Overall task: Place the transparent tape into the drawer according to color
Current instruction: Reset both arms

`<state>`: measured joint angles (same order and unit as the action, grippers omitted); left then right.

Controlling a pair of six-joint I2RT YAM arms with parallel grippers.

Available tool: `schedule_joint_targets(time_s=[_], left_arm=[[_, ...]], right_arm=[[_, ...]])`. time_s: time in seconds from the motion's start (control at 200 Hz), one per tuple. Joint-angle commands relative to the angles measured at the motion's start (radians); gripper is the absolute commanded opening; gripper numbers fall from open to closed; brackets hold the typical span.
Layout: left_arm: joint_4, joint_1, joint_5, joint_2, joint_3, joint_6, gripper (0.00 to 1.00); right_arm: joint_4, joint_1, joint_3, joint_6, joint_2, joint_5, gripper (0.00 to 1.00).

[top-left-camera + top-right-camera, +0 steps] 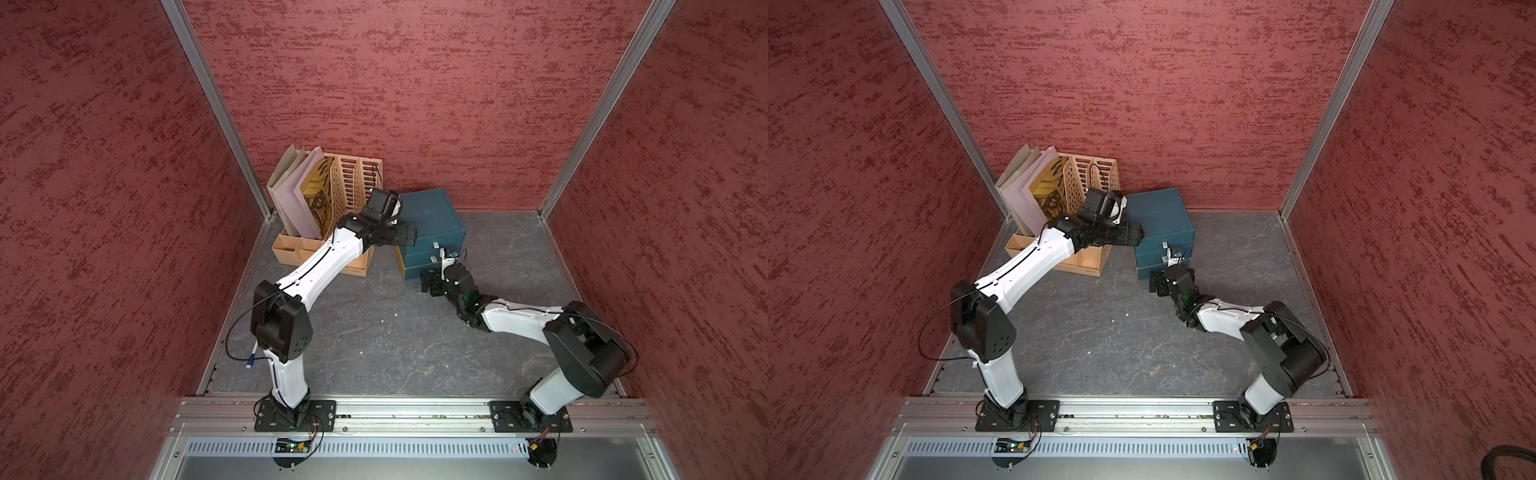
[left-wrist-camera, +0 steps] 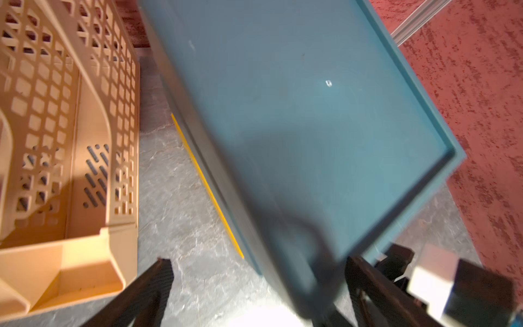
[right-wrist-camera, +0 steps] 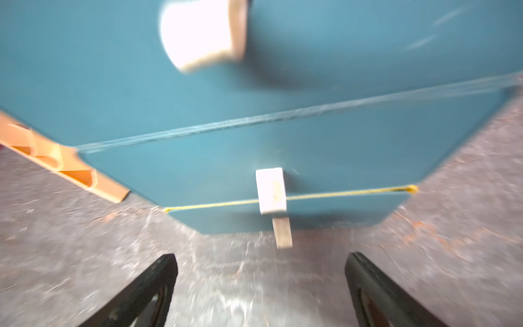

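Right end effector [image 3: 260,286]: apart, empty, before drawer chest [image 1: 430,216] | left end effector [image 2: 254,300]: apart, over chest | tape unseen, drawers seemingly shut | likely finishing; next, retreat clear of pulls [image 3: 270,189].

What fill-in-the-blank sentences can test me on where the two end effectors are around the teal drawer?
1. The left end effector hovers over the ___ surface of the drawer.
2. The right end effector is low, facing the drawer's ___ side, where the pulls are.
3. Both end effectors are ___ and hold nothing.

Missing words: top; front; open
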<state>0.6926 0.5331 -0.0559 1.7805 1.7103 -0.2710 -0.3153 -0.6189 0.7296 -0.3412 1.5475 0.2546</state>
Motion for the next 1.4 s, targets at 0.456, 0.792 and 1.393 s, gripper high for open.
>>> schedule_joint_targets(time_s=[0.456,0.792,1.393], left_arm=[[-0.388,-0.239,0.057,-0.462,-0.737,0.083,1.00],[-0.673,-0.398,0.043,-0.526,-0.986,0.175,1.00],[-1.246,-0.576,-0.032,-0.455,-1.235,0.294,1.00]], right_arm=[[0.568,0.192,0.104,0.110,-0.262,0.049,0.99],[0.451,0.452,0.097,0.142,-0.263,0.154,0.99],[-0.366,0.529,-0.233,0.305,-0.067,0.143,0.98]])
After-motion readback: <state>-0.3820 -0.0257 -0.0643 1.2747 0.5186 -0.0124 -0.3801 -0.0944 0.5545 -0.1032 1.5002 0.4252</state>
